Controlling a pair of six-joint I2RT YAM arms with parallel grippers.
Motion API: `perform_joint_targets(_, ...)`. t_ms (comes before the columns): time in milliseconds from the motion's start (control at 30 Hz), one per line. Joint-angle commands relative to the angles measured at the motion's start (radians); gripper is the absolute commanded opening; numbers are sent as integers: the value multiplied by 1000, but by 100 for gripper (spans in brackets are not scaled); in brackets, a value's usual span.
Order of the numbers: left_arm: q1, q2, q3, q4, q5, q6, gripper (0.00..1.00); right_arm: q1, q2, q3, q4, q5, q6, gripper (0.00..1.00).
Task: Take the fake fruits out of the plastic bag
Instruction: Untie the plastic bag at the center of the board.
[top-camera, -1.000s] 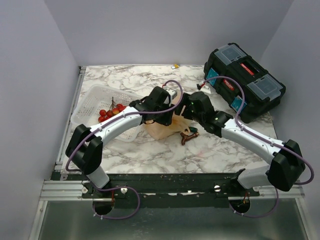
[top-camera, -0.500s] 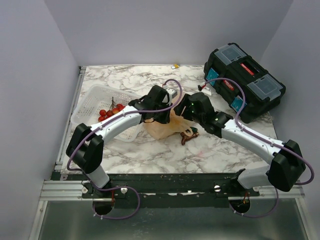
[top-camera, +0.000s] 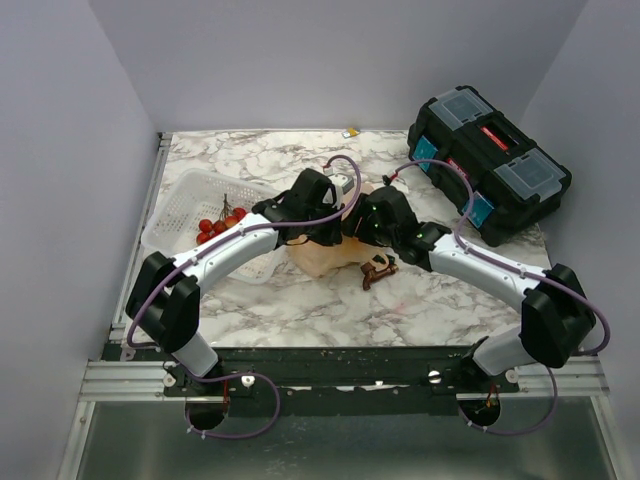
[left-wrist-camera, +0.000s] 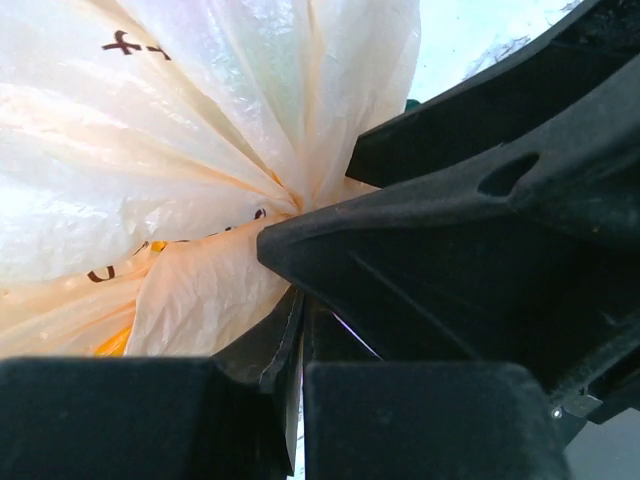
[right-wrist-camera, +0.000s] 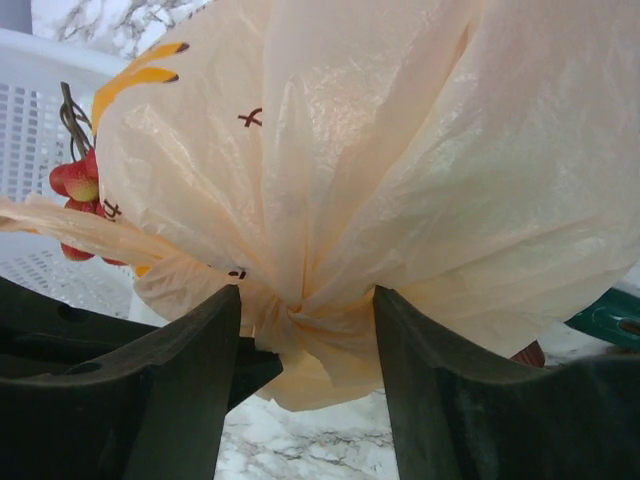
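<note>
Two changes in the last second. The left gripper (left-wrist-camera: 303, 345) went from half spread to pressed together, and now pinches a gathered fold of the thin, crinkly, translucent peach-beige plastic bag (top-camera: 318, 256) with banana prints. The right gripper (right-wrist-camera: 306, 372) moved in from the right and is narrowing. Its jaws are spread either side of the bag's bunched neck, and I can't tell if they grip it yet.

Judgement: this is a two-sided hold on the neck, a set-up for pulling the mouth apart or tipping the bag. The fake fruits are not visible in any view, presumably inside the film. Nothing is out yet, so the task is early.

Room:
- The bag sits mid-tabletop (top-camera: 300, 312), with both wrists crowded right over it and nearly touching each other.
- The white mesh plastic basket (top-camera: 180, 205), holding a bunch of small red berries on dark stems (top-camera: 220, 224), is just beside the bag on the left.
- A small brown-and-green item (top-camera: 378, 268) lies just beside it at front right; can't tell what it is.
- The black toolbox with clear lid compartments (top-camera: 490, 165) is well apart at the right rear.
- Bare marble in front of the bag is the open space for dumping.
- The left route is tight against the basket rim.
</note>
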Motion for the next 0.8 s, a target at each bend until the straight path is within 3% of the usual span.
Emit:
perform_joint_targets(0, 2, -40, -20, 36, 36, -30, 0, -4, -9, -22, 55, 67, 30, 54)
perform_joint_targets(67, 1, -45, -18, 28, 17, -33, 0, -3, -14, -29, 64, 102, 34, 45)
perform_joint_targets(167, 0, -49, -16, 19, 1, -44, 0, -3, -15, -34, 83, 134, 39, 24)
perform_joint_targets(433, 2, -47, -10, -13, -47, -68, 0, -5, -22, -29, 102, 213, 30, 1)
perform_joint_targets(767, 3, -61, -5, -36, -98, -80, 0, -75, -96, -53, 105, 260, 43, 1)
